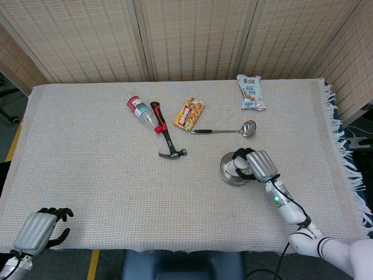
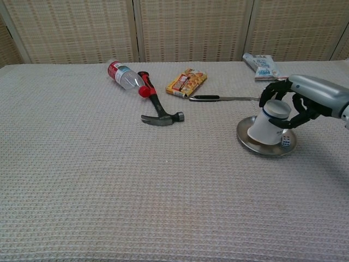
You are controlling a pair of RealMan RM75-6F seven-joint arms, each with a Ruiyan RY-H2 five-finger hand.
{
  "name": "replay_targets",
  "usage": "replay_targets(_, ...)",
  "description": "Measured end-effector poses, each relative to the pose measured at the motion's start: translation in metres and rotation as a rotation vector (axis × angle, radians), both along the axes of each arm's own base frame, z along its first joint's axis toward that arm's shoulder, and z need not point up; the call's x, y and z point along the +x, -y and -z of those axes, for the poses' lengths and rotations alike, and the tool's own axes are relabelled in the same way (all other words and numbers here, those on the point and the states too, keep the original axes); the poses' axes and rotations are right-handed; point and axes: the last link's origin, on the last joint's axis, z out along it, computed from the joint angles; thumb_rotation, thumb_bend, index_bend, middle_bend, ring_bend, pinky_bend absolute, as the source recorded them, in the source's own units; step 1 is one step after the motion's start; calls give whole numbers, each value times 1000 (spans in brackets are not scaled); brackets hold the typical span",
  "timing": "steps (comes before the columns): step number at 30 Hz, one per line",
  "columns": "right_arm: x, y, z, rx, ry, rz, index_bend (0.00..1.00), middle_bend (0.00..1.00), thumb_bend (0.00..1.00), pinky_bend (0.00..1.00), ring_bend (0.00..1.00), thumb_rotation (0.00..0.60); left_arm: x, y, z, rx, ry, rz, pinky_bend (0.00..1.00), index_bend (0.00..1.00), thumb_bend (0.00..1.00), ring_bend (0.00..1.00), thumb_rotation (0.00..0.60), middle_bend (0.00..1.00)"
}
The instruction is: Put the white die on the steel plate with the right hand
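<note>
The steel plate lies on the cloth at the right, also seen as the plate in the head view. On it a white paper cup stands upside down and tilted. My right hand grips the cup's raised end from the right, fingers wrapped around it. The white die sits on the plate at the cup's right foot, under my hand. The head view hides the die behind my right hand. My left hand hangs off the table's near left corner, fingers open, holding nothing.
Behind the plate lies a ladle. Further left are a snack packet, a hammer and a plastic bottle. A white packet lies at the back right. The fringed table edge runs close on the right.
</note>
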Motion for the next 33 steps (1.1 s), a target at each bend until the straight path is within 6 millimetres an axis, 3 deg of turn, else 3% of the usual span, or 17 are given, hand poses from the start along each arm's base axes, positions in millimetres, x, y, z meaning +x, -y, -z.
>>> replay_targets(11,1,-2,-14,-40,-5,-17,505,499,313,738,445,600,-1,0,1,-6,-5,-4,439,405,337,430,600,476)
replay_targets(23,-5,-20,-32,-25,-122,70,505,499,312,744,445,600,0,0,2,-8,-8,-3,439,405,337,430,600,476)
replay_targets(33,-17,-17,-21,-4,-121,88,505,499,313,744,445,600,0,0,2,-7,-8,-3,440,405,336,430,600,476)
